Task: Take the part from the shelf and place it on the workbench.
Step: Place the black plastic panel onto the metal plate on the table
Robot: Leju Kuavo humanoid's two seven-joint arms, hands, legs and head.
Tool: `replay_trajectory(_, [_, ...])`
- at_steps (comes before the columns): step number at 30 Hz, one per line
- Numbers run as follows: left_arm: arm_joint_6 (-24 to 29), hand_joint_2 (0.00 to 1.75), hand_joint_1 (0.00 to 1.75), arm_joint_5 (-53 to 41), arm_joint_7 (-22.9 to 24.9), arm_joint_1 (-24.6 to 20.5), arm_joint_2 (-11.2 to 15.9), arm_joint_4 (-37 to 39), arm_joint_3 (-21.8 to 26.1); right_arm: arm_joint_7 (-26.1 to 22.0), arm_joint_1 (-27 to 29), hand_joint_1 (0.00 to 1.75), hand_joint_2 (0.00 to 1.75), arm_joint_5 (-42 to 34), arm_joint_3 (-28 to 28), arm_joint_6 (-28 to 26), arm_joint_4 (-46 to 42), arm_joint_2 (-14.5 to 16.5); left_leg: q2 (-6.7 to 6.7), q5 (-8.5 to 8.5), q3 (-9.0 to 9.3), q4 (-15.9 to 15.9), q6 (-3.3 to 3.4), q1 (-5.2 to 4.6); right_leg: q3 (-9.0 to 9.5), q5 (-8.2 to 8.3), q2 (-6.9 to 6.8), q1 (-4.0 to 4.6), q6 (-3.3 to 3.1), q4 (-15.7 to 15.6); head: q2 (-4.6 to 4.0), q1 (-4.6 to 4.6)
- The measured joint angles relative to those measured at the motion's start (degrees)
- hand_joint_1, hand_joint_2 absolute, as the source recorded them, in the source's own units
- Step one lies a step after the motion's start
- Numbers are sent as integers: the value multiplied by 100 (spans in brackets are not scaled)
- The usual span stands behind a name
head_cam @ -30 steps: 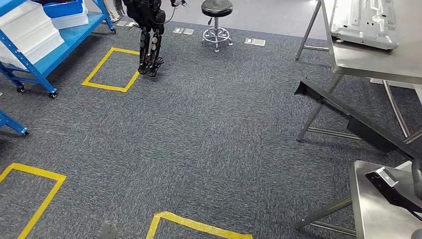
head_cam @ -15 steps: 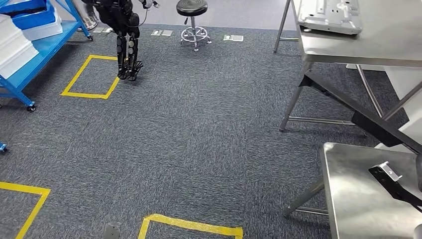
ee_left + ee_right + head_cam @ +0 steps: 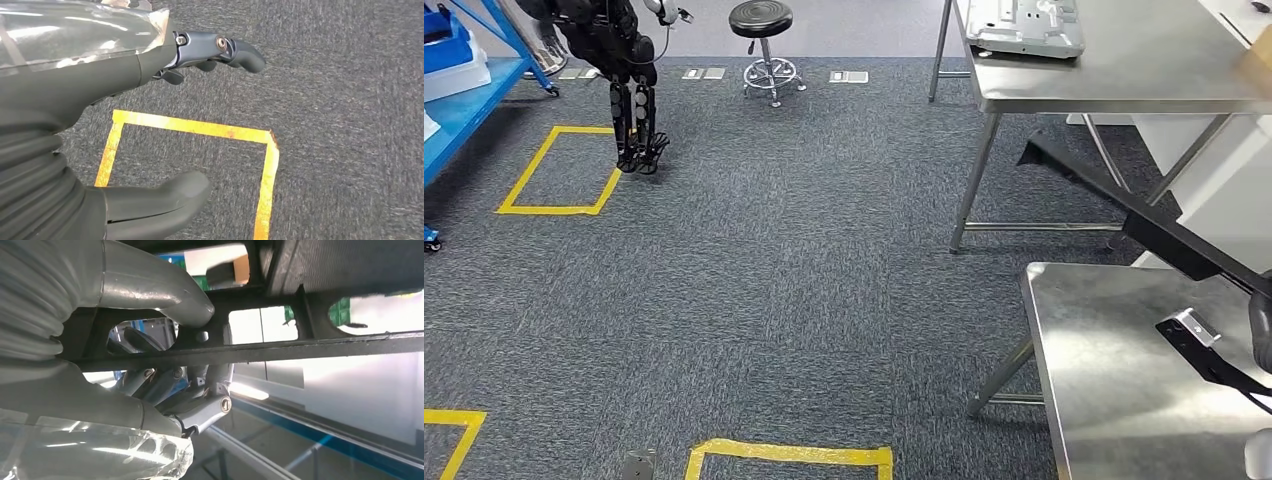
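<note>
Part (image 3: 1124,215), a long black frame piece, is held by the right hand (image 3: 165,390), whose fingers (image 3: 150,295) wrap its bar; in the head view it slants above the near steel table (image 3: 1104,380), its far end reaching toward the second table (image 3: 1124,90). The left hand (image 3: 150,125) hangs over carpet and a yellow floor marking (image 3: 200,130), fingers apart, holding nothing. To set it down well, I judge the robot should square up to the near table, level the piece, lower it flat and clear of the edge, then let go.
</note>
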Motion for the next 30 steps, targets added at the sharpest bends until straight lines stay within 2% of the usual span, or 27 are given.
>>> replay_trajectory(1, [0, 175, 0, 8, -9, 2, -11, -1, 6, 10, -56, 171, 175, 22, 23, -1, 20, -7, 51, 80, 41, -120, 4, 25, -89, -94, -82, 21, -9, 168, 0, 11])
replay_trajectory(3, [-2, 175, 0, 19, -23, 15, -39, -1, 27, 34, -163, 171, 175, 45, 66, -1, 72, -4, 143, 157, 53, -220, -9, 59, -376, -412, -248, 0, -15, 805, 0, 32])
replay_trajectory(4, [-3, 175, 0, 22, -24, 26, -53, -1, 38, 43, -194, 171, 175, 52, 84, -1, 99, 1, 190, 166, 37, -222, -32, 70, -510, -544, -283, -32, 14, 1124, 0, 39])
replay_trajectory(5, [-3, 175, 0, 24, -25, 37, -63, -1, 48, 48, -204, 171, 175, 60, 101, -1, 126, 4, 232, 166, 21, -216, -59, 84, -577, -612, -311, -74, 64, 1311, 0, 41])
replay_trajectory(6, [-3, 175, 0, 26, -25, 46, -71, -1, 58, 50, -207, 171, 175, 68, 118, -1, 150, 6, 268, 165, 5, -203, -95, 103, -546, -598, -338, -120, 135, 1301, 0, 41])
replay_trajectory(7, [-3, 175, 0, 28, -28, 51, -73, -1, 69, 51, -210, 171, 175, 75, 138, -1, 172, 8, 307, 152, -17, -168, -143, 132, -391, -500, -378, -171, 229, 1051, 0, 44])
replay_trajectory(8, [-3, 175, 0, 29, -35, 53, -73, -1, 80, 51, -216, 171, 175, 80, 158, -1, 191, 10, 342, 122, -47, -98, -205, 157, -153, -374, -458, -222, 328, 633, 0, 53])
replay_trajectory(9, [-3, 175, 0, 31, -43, 53, -60, -2, 91, 53, -233, 171, 175, 81, 180, -1, 211, 20, 375, 79, -88, -14, -275, 171, 53, -273, -542, -244, 398, 290, 0, 73])
replay_trajectory(10, [-3, 175, 0, 33, -51, 54, -51, -4, 101, 60, -253, 171, 175, 81, 198, -2, 229, 29, 404, 26, -128, 84, -340, 175, 199, -205, -593, -245, 405, 32, 0, 87])
replay_trajectory(11, [-3, 175, 0, 34, -58, 54, -45, -6, 111, 67, -268, 171, 175, 83, 213, -3, 245, 39, 431, -22, -159, 164, -389, 169, 258, -189, -621, -239, 360, -69, 0, 94])
replay_trajectory(13, [-3, 175, 0, 34, -66, 56, -47, -7, 127, 79, -283, 171, 175, 86, 239, -6, 264, 48, 481, -73, -184, 237, -429, 180, 233, -188, -544, -216, 213, -33, 0, 75])
replay_trajectory(15, [-3, 175, 0, 34, -70, 55, -50, -7, 131, 78, -289, 171, 175, 87, 262, -5, 271, 50, 430, -168, -222, 349, -471, 230, 226, -170, -476, -223, 133, -29, 0, 61])
replay_trajectory(17, [-3, 175, 0, 34, -72, 59, -55, -7, 132, 78, -315, 171, 175, 87, 278, -5, 272, 50, 259, -486, -412, 815, -529, 277, 213, -150, -415, -210, 66, -32, 0, 52])
replay_trajectory(18, [-3, 175, 0, 34, -72, 63, -58, -7, 132, 78, -329, 171, 175, 87, 284, -5, 272, 50, 187, -702, -588, 1205, -542, 287, 201, -143, -380, -193, 44, -31, 0, 45])
replay_trajectory(19, [-3, 175, 0, 35, -72, 68, -61, -7, 133, 79, -340, 171, 175, 90, 292, -5, 272, 51, 154, -874, -773, 1591, -542, 290, 187, -136, -342, -172, 25, -31, 0, 39])
replay_trajectory(20, [-3, 175, 0, 36, -72, 73, -61, -6, 133, 80, -344, 171, 175, 95, 300, -5, 273, 51, 142, -956, -908, 1858, -527, 290, 177, -130, -301, -150, 14, -30, 0, 36])
replay_trajectory(21, [-3, 175, 0, 37, -73, 78, -61, -5, 134, 81, -346, 171, 175, 104, 309, -5, 273, 51, 130, -937, -962, 1954, -498, 287, 169, -124, -255, -129, 3, -30, 0, 37])
replay_trajectory(22, [-3, 175, 0, 39, -77, 81, -61, -5, 135, 84, -348, 171, 175, 117, 316, -5, 274, 51, 105, -794, -884, 1784, -456, 281, 167, -118, -208, -113, -5, -30, 0, 38])
replay_trajectory(24, [-3, 175, 0, 42, -91, 82, -58, -5, 137, 91, -363, 171, 175, 143, 324, -5, 274, 51, -39, -404, -495, 1006, -362, 256, 169, -105, -121, -101, -16, -34, 0, 40])
replay_trajectory(25, [-2, 175, 0, 43, -100, 82, -55, -5, 138, 97, -373, 171, 175, 155, 325, -5, 274, 51, -110, -263, -314, 653, -325, 237, 167, -95, -80, -96, -11, -38, 0, 43])
replay_trajectory(27, [1, 175, 0, 43, -113, 82, -45, -5, 140, 109, -384, 171, 175, 171, 329, -5, 277, 54, -173, -181, -159, 340, -286, 191, 152, -67, -15, -113, 16, -54, 0, 39])
replay_trajectory(29, [2, 175, 0, 48, -121, 81, -40, -6, 146, 116, -384, 171, 175, 184, 332, -5, 283, 50, -88, -116, -127, 245, -246, 171, 131, -31, 30, -117, 74, -87, 0, 34])
replay_trajectory(30, [3, 175, 0, 50, -129, 79, -42, -7, 151, 117, -385, 171, 175, 195, 333, -5, 287, 44, -46, -59, -92, 152, -231, 172, 101, -43, -9, -105, 88, -63, 0, 36])
